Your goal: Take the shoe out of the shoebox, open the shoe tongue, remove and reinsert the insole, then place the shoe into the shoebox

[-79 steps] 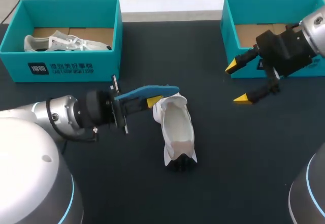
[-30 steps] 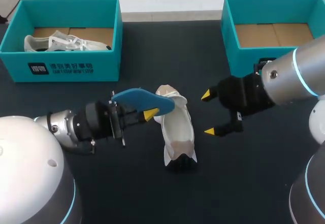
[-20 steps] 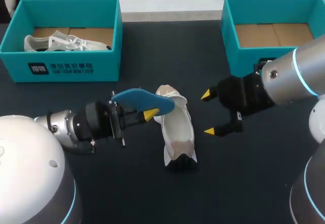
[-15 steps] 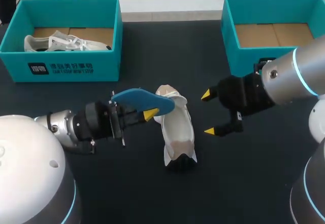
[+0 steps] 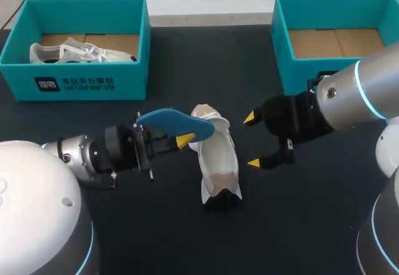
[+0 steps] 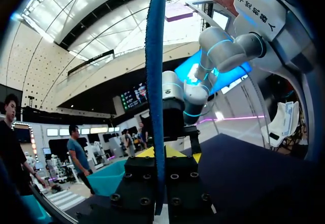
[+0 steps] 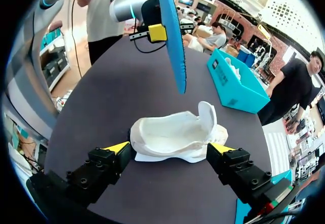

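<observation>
Dark matte surface (image 5: 187,63) spans most of the head view. Teal box (image 5: 128,82) sits at the surface's far left corner, open-topped, with a black print patch on the left part of its front wall. Brown cardboard floor (image 5: 115,41) shows inside, with a seam down the middle. Spare white shoe (image 5: 75,53) lies in the box, lengthwise along the front wall, laces loose on top, upper looks like mesh. Right wrist view: the teal box (image 7: 249,94) stands at the far edge of the surface (image 7: 96,97), with a bit of the spare white shoe (image 7: 228,66) showing over its rim.
</observation>
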Robot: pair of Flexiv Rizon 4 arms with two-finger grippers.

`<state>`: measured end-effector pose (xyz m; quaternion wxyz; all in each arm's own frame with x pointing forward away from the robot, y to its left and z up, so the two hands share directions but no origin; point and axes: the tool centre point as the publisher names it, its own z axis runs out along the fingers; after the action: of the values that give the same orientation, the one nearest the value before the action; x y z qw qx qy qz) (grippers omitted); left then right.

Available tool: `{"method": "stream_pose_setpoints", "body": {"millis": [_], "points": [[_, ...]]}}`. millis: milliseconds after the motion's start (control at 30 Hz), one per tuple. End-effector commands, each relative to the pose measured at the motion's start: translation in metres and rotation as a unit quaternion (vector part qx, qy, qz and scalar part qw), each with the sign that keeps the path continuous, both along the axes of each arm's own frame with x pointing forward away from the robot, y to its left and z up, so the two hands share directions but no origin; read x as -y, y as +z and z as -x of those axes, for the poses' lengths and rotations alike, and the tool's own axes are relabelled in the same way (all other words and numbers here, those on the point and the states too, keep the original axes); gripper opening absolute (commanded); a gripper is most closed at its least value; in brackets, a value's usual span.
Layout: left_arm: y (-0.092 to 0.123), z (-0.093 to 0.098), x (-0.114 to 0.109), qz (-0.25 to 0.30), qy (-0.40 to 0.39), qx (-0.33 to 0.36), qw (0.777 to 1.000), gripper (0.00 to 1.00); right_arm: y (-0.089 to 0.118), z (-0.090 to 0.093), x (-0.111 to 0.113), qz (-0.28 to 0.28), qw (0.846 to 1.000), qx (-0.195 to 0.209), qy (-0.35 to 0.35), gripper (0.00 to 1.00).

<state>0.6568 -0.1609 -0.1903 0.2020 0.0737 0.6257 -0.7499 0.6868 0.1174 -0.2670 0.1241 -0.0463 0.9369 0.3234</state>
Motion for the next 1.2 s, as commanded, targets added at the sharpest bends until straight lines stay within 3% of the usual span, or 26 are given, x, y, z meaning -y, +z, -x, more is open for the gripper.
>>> {"method": "stream_pose_setpoints", "body": {"millis": [33, 567, 1200], "points": [[0.000, 0.001, 0.000, 0.000, 0.002, 0.000, 1.000, 0.00, -0.019, -0.009, -0.014, 0.003, 1.000, -0.006, -0.006, 1.00], [0.000, 0.001, 0.000, 0.000, 0.002, 0.000, 1.000, 0.00, -0.054, -0.025, -0.038, -0.017, 1.000, -0.015, -0.018, 1.00], [0.000, 0.001, 0.000, 0.000, 0.002, 0.000, 1.000, 0.00, -0.049, -0.042, -0.013, 0.019, 0.999, -0.011, -0.040, 1.00]]}}
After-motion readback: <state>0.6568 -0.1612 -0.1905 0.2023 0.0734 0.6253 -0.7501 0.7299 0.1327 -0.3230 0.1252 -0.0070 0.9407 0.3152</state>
